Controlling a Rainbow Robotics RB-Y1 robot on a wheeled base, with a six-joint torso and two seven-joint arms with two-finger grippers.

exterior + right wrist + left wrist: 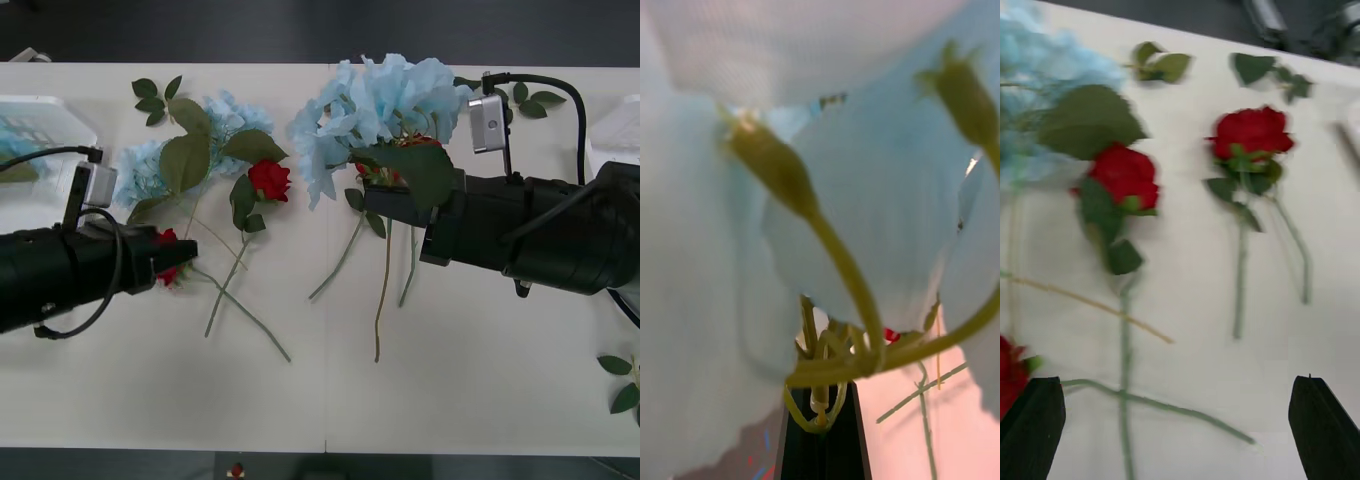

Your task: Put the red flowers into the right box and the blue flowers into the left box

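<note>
- Right gripper (372,188) sits buried under the big blue flowers (385,95) at the table's far middle, black fingers (820,442) pressed together on the cluster's thin stems.
- Left gripper (185,255) hovers at the left, fingers (1324,427) spread wide, holding nothing, a red bloom (166,238) just beside its tip.
- More red flowers (268,178) lie between the arms.
- These look feather-light and floppy: soft petals crush easily, wiry stems bend, so pinch the stem near the bloom.
- Left box (60,120) waits far left.
</note>
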